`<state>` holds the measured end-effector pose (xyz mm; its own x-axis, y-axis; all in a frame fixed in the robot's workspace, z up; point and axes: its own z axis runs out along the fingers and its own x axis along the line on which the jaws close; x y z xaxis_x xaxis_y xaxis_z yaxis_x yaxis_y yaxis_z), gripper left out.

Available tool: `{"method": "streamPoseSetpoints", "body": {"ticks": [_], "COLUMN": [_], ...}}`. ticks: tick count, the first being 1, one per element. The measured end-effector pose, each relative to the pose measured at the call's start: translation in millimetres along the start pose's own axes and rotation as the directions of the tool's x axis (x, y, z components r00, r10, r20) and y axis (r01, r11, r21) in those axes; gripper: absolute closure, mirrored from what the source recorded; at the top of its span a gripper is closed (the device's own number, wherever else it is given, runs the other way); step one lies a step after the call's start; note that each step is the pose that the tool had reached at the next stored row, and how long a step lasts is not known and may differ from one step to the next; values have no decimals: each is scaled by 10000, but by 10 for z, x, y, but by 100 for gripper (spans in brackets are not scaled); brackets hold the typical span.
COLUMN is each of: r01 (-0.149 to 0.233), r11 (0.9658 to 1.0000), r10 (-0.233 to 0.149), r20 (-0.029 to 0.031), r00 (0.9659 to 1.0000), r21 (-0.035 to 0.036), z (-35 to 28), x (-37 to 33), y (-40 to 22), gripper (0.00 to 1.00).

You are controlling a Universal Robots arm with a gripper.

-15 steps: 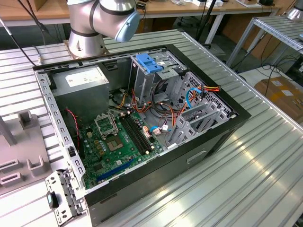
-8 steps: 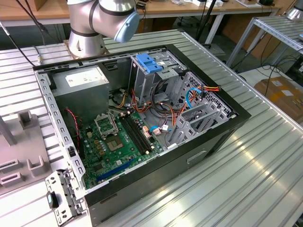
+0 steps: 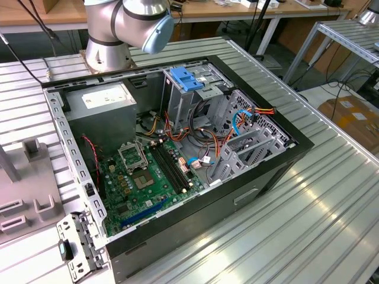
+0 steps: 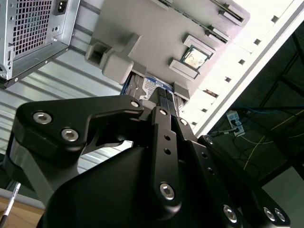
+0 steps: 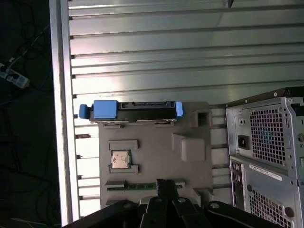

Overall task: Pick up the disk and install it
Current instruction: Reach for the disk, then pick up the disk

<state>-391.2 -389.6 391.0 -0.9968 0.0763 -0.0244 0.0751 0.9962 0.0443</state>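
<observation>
The disk (image 5: 128, 110) stands on its long edge in a slot at the far rim of a grey fixture plate (image 5: 152, 156), with a blue rail at each end. In the second wrist view a strip of the disk's (image 4: 154, 88) blue-and-white label shows just past the fingertips. My gripper (image 5: 164, 184) hovers high over the plate, apart from the disk. Its black fingers (image 4: 160, 100) are pressed together, shut and holding nothing. In the exterior view the arm's base (image 3: 109, 35) stands behind the open computer case (image 3: 177, 148).
The plate also carries a processor chip (image 5: 120, 159) and a memory stick (image 5: 137, 186). The case's perforated rear (image 5: 266, 152) stands close beside the plate. Inside the case are a motherboard (image 3: 145, 177), a grey power supply (image 3: 106, 106) and a drive cage with a blue latch (image 3: 186, 78). The ribbed metal table (image 5: 166, 52) ends near the disk.
</observation>
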Motion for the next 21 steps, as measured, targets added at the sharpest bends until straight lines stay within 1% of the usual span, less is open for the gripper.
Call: {"method": "streamPoseSetpoints", "body": {"ticks": [1,2,16,19,21], "r01": [1,2,9,117,289], "r11": [10000,10000,10000,9999,9996], "r10": [-1,-2,-9,-117,-289], "r20": [0,0,0,-5,-12], "r00": [10000,10000,10000,9999,9996], "r21": [0,0,-1,-3,-8], "z": [1,1,1,1,1], "x": [21,25,28,28,28], "y": [0,-1,0,0,0], "gripper": [89,89,89,89,89]}}
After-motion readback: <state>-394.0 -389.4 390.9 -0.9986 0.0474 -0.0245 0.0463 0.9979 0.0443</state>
